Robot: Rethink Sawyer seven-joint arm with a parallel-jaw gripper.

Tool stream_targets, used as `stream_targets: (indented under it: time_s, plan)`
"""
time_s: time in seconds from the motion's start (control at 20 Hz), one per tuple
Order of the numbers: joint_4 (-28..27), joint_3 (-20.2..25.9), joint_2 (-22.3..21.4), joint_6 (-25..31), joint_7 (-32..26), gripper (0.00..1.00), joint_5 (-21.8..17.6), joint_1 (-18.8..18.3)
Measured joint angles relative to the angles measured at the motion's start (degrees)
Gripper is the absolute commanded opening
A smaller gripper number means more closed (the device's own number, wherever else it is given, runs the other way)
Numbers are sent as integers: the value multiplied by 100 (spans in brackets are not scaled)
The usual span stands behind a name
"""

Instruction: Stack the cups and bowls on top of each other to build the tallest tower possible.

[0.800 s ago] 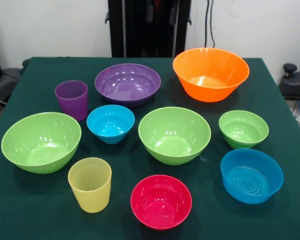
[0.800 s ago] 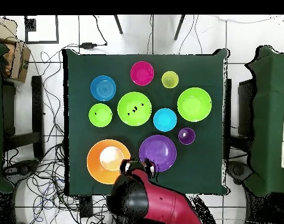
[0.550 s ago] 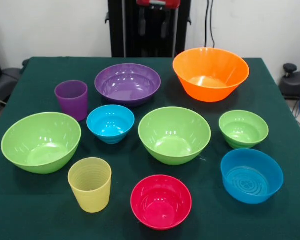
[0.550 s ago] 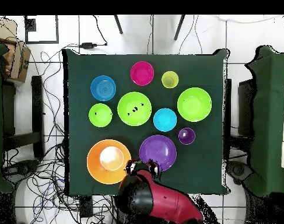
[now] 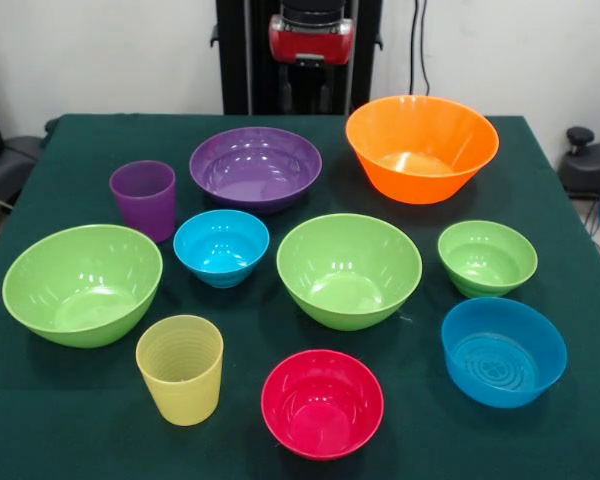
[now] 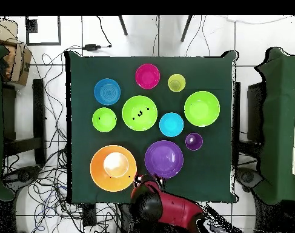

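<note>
I see nothing stacked yet: all eight bowls and both cups sit apart on the green table (image 5: 570, 420). The large orange bowl (image 5: 421, 146) stands far right, the shallow purple bowl (image 5: 255, 166) just left of it. My gripper (image 5: 310, 45) hangs behind the far edge; its jaws stand wide open. These look like light, stiff, glossy plastic, likely slippery, so I would pinch a rim wall.
</note>
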Motion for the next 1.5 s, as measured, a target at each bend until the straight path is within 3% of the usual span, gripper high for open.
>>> stream_targets:
  time_s: [0.8, 1.5]
  plan:
    - [-6, 107, 791, -2, 122, 100, -268, -4]
    - [-7, 264, 963, -2, 138, 100, -271, -4]
